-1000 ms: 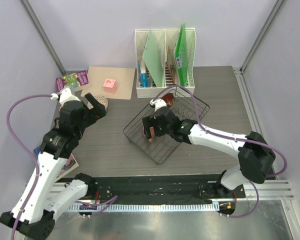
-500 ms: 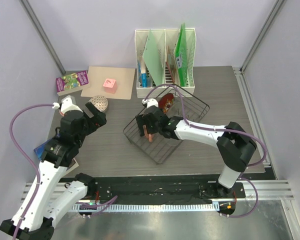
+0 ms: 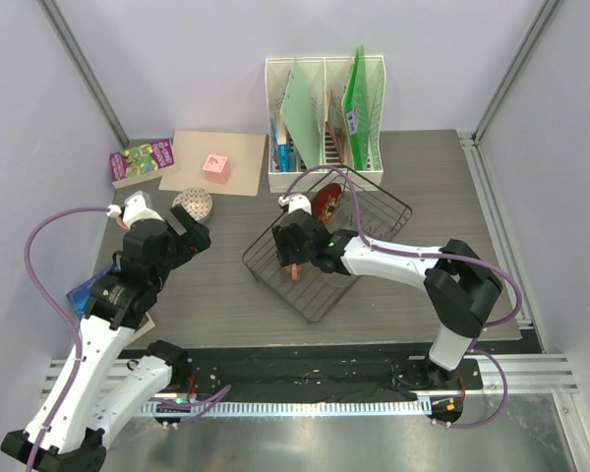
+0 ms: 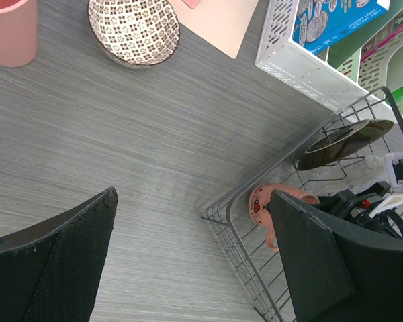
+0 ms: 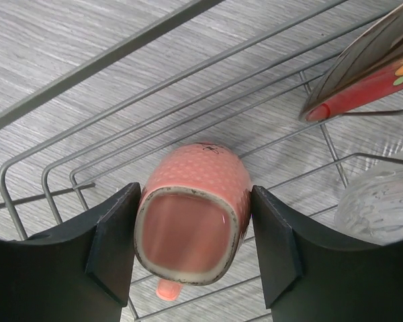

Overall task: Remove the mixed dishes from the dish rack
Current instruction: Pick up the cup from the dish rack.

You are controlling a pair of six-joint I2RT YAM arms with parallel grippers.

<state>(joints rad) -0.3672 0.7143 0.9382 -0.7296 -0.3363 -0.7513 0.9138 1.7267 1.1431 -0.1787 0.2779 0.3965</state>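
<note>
Left gripper [image 4: 188, 248] hung with fingers apart toward the desk's left edge. Mid-desk, right gripper [image 5: 195, 248] was clamped across the pink cup [image 5: 195, 178], lying sideways in the dish rack [image 3: 320, 305]. Judged light, rigid, smooth-walled: hold by the body, behind the rim. Red plate [image 5: 363, 74] stood beyond.

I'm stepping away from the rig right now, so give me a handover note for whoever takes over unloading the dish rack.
Left gripper: open, empty, above the table beside the black wire dish rack.
Right gripper: inside the rack, straddling a salmon-pink handled cup lying on its side; grip unclear.
Done: another salmon-pink plastic cup stands on the table.
Left: the straddled cup, the glossy red round plate and the clear drinking glass, all in the rack.
</note>
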